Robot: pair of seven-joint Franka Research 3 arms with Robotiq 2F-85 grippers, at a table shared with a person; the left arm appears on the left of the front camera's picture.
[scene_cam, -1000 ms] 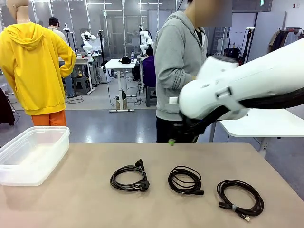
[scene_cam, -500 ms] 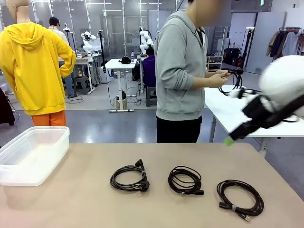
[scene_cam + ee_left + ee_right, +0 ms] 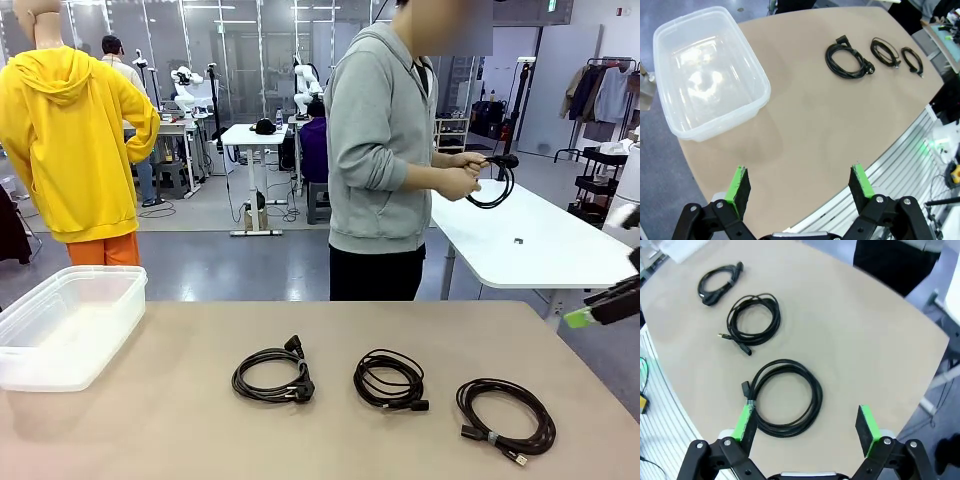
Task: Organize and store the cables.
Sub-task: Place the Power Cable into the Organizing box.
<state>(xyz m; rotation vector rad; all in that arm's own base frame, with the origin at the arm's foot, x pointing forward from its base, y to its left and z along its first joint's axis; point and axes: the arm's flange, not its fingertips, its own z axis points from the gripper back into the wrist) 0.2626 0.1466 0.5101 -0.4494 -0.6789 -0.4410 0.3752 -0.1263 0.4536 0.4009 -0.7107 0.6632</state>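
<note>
Two green-padded right fingers point(image 3: 746, 421) hang spread and empty high up, well away from the largest black coiled cable point(image 3: 785, 366), which lies flat and round on the tan desk point(image 3: 865, 340). Beyond that coil, in a row, lie a middle black coil point(image 3: 774, 322) and a far black coil point(image 3: 303, 390). Left fingers point(image 3: 741, 184), equally spread and empty, hover well apart from it, beside a clear plastic tub point(image 3: 720, 124); the right arm looks nearer.

Front: low, facing across the table point(image 3: 150, 420) toward the far side. Both wrists: high, looking down on it, right nearer. Shared by all: three cables point(image 3: 359, 381).
</note>
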